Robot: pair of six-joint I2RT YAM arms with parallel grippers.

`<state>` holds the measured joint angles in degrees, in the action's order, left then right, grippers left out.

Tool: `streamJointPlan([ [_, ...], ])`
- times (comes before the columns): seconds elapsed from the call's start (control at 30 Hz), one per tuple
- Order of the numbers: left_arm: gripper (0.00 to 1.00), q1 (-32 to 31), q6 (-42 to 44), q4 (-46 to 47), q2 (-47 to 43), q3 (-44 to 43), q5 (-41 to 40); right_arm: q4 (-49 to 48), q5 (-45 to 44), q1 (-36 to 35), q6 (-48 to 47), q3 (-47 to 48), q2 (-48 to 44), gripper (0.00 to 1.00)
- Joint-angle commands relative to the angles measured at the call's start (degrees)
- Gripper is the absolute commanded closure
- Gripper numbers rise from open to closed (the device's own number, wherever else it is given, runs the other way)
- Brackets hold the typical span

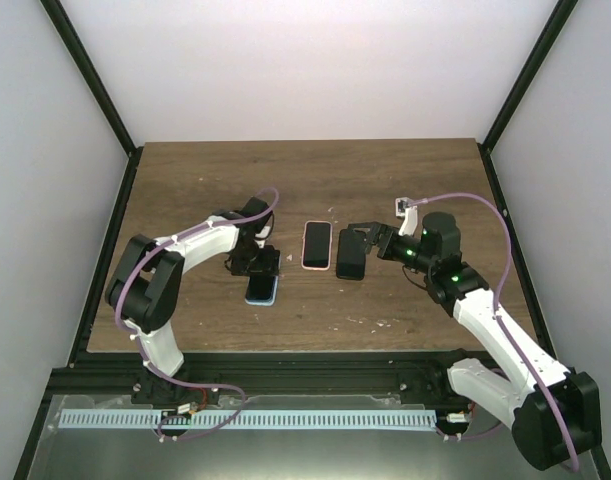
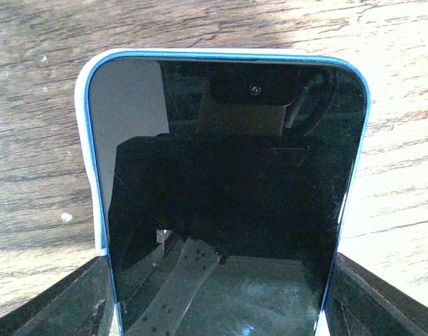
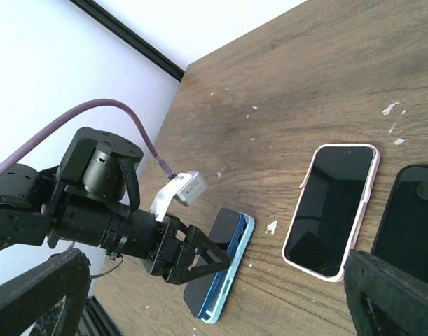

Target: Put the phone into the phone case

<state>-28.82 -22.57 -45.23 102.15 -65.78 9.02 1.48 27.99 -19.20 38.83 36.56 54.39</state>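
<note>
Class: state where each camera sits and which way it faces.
Top external: above, behind the bases, facing down on brown wooden table; left arm, right arm show.
Left wrist: faces down at the blue-cased phone; gripper fingers show.
Right wrist: faces across the table at that left arm; own fingers show.
All three share that phone.

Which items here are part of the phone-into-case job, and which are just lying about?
Likely job:
blue-cased phone, held in left pincer
light-blue case, beneath that phone

Lying about:
pink-cased phone
black phone
white specks
</note>
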Motion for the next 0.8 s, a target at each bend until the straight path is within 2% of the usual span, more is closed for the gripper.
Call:
streamJointPlan([
  [0.0, 0.3, 0.04, -1.07, 1.58, 1.94, -0.11, -1.26, 0.13, -0.34, 0.49, -0.44, -0.07, -1.13, 0.0],
  [0.47, 0.1, -0.1, -1.51, 0.06, 0.4, -1.02, -2.51, 0.11, -0.31, 0.49, -0.63, -0.52, -1.65, 0.0],
  [0.77, 0.1, -0.04, -2.19, -0.89, -2.34, -1.3, -5.27, -0.91, 0.23, 0.51, 1.58, -1.63, -1.65, 0.0],
])
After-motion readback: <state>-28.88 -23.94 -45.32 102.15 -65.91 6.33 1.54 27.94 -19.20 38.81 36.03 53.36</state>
